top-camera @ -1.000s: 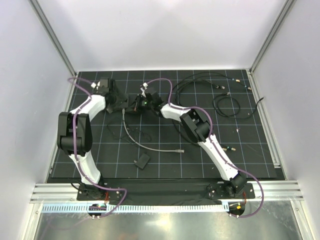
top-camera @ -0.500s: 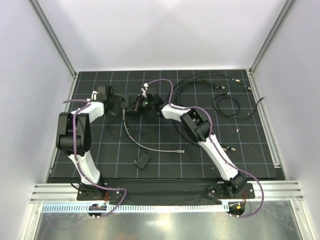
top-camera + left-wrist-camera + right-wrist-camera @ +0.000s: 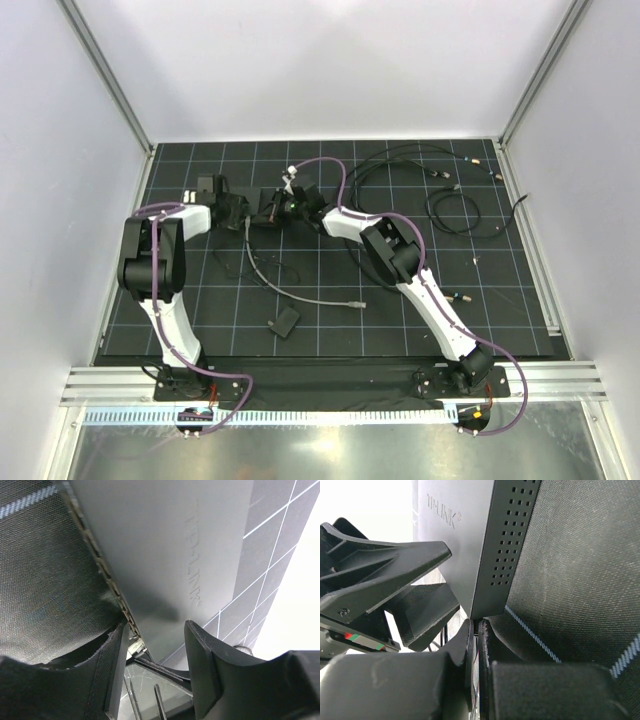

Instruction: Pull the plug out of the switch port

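Note:
The switch (image 3: 256, 207) is a flat dark-grey box at the back of the mat, between my two grippers. In the left wrist view the switch (image 3: 165, 555) fills the upper frame, its port edge running down to a clear plug (image 3: 134, 647) near the corner. My left gripper (image 3: 155, 665) is open, one finger on each side of that corner. The right gripper (image 3: 479, 630) is shut just under the switch's (image 3: 470, 540) other corner, with a thin dark sliver I cannot identify between its tips. From above, the left gripper (image 3: 238, 210) and right gripper (image 3: 273, 207) nearly meet.
A grey cable (image 3: 290, 290) runs from the switch toward the front, with a loose plug end (image 3: 360, 300). A small black block (image 3: 285, 322) lies nearer the front. Black cables (image 3: 440, 190) coil at the back right. A dark woven surface (image 3: 570, 580) crowds the wrist views.
My left gripper has moved right and closer to the switch's end, its elbow has swung in, and its jaws have narrowed. The right arm has stayed still.

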`<state>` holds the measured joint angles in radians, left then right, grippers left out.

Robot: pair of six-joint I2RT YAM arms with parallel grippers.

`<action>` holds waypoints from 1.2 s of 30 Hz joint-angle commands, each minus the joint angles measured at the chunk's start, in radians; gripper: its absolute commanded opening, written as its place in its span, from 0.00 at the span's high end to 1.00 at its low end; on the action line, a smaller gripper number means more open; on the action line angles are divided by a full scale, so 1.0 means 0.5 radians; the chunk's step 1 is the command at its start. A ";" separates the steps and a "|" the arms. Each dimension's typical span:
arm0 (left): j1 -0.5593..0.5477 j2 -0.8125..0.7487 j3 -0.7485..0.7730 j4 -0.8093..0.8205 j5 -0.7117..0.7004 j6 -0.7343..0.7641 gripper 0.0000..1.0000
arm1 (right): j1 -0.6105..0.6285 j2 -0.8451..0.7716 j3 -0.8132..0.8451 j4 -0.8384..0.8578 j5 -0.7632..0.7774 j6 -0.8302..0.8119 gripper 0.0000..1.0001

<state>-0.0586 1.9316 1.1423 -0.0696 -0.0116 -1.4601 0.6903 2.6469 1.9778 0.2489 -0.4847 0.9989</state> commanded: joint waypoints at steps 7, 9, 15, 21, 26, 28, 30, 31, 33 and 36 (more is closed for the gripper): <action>-0.009 0.045 -0.137 0.213 -0.195 -0.187 0.53 | 0.175 -0.062 -0.031 -0.854 0.380 -0.372 0.99; -0.009 0.030 -0.189 0.292 -0.219 -0.230 0.58 | 0.193 -0.091 -0.209 -0.649 0.252 -0.314 0.99; -0.012 0.021 -0.168 0.305 -0.219 -0.209 0.59 | 0.058 -0.093 -0.526 0.487 -0.337 0.352 0.99; -0.012 0.018 -0.159 0.299 -0.247 -0.197 0.60 | 0.110 -0.234 -0.449 -0.349 0.037 -0.341 0.99; -0.012 0.027 -0.204 0.378 -0.234 -0.261 0.60 | 0.224 -0.057 0.094 -1.296 0.396 -0.761 0.99; -0.009 0.015 -0.208 0.382 -0.259 -0.264 0.60 | 0.245 -0.005 0.116 -1.216 0.207 -0.694 0.99; -0.009 -0.001 -0.195 0.363 -0.265 -0.249 0.61 | 0.224 -0.047 -0.021 -0.938 -0.060 -0.545 0.99; -0.006 -0.007 -0.195 0.360 -0.265 -0.249 0.61 | 0.212 -0.048 -0.123 -0.788 -0.061 -0.474 0.99; 0.000 -0.028 -0.189 0.357 -0.265 -0.222 0.61 | 0.178 -0.197 -0.347 -0.405 -0.266 -0.333 0.99; 0.010 -0.065 -0.186 0.333 -0.293 -0.194 0.61 | 0.120 -0.287 -0.590 0.124 -0.582 -0.069 0.99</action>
<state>-0.0803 1.9118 1.0500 0.0483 -0.0196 -1.5654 0.7094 2.5347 1.8175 0.2661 -0.4019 0.8646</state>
